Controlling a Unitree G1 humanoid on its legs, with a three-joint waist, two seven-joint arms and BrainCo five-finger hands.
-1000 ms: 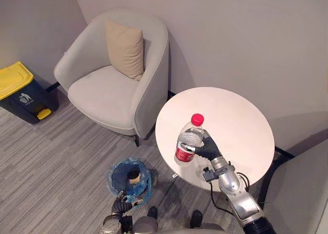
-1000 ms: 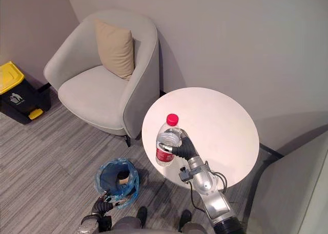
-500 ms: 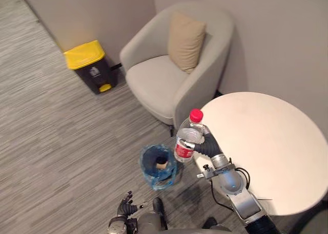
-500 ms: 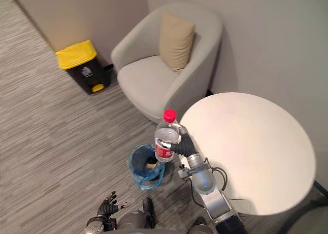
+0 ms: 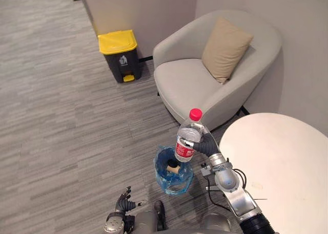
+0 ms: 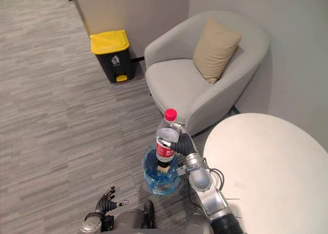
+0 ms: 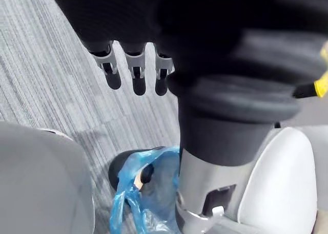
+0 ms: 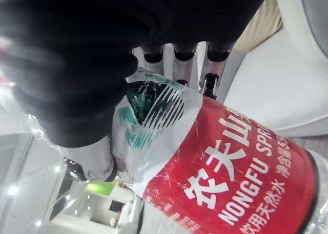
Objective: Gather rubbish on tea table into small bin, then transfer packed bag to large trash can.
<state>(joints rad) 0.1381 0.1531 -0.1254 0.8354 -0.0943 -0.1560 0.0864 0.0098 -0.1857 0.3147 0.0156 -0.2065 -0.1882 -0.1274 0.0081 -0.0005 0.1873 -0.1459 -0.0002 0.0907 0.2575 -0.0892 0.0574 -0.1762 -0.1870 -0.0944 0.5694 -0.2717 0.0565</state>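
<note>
Right eye view: right hand (image 6: 182, 146) clasps bottle (image 6: 165, 140) — above bin (image 6: 152, 182) (left hand (image 6: 104, 205) loose-fingered).

Red label (image 8: 241, 177) on the bottle (image 5: 186, 142) carries white lettering — the trash can (image 5: 117, 42), a pictogram (image 5: 122, 61).

Centre frame, the bottle (image 5: 187, 139) in my right hand (image 5: 204, 144) is clear plastic with a pinkish-red cap and a red label lettered in white, edged by a green-and-white patch. The hand's ribbed cover is black. My left hand (image 5: 123, 206), lower left, shows silver fingers with dark tips. Below the bottle, the small bin (image 5: 177, 185) wears a translucent blue bag. Upper left, the large trash can (image 5: 120, 60) is charcoal under a yellow lid. The armchair (image 5: 195, 85) is pale grey and its cushion (image 5: 224, 48) tan. The round table (image 5: 277, 167), lower right, is white. The carpet (image 5: 61, 116) is grey, finely streaked.
</note>
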